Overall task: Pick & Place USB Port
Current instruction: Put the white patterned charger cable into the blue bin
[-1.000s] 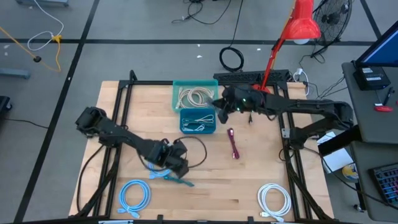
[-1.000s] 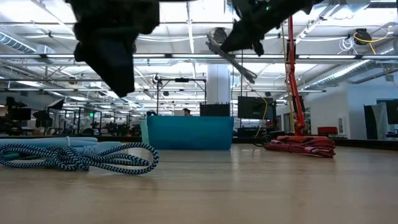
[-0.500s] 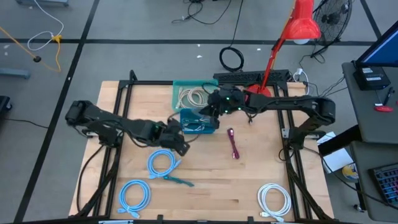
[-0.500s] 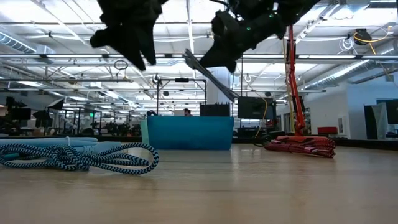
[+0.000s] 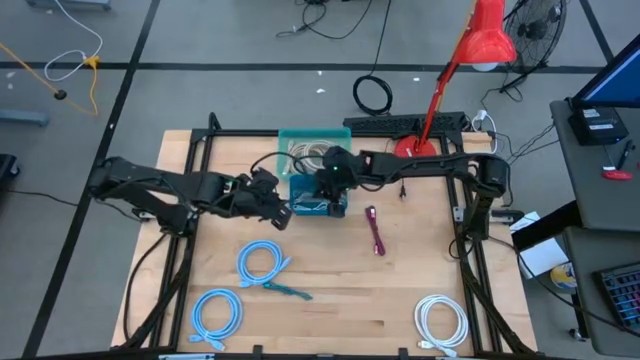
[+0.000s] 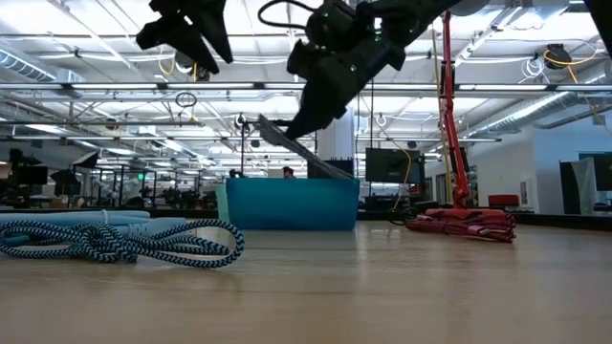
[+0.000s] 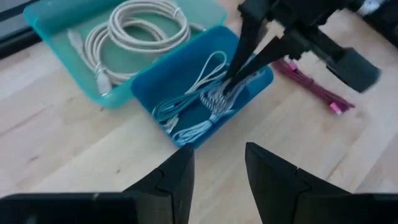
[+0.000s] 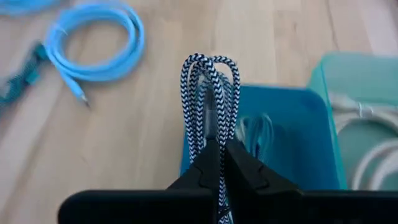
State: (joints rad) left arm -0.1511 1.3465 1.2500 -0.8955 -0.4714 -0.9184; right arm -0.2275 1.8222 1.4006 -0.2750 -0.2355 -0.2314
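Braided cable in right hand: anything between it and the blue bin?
Nothing visible. The right hand, shut on the braided cable, is over the blue bin, which holds only thin cables. The left hand waits beside the bin.

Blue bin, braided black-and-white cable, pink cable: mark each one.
blue bin (image 7: pixel 258 84): left wrist view, on its near corner wall.
braided black-and-white cable (image 8: pixel 210 81): right wrist view, on its looped end.
pink cable (image 5: pixel 375 232): high view, mid-bundle.

We note a red lamp (image 5: pixel 487 40) standing past the table's far edge, its stem (image 6: pixel 448 115) upright in the low view. A coiled black cord (image 5: pixel 373 95) lies on the grey floor beyond the table, and a yellow cord (image 5: pixel 92 78) trails across the floor at far left.
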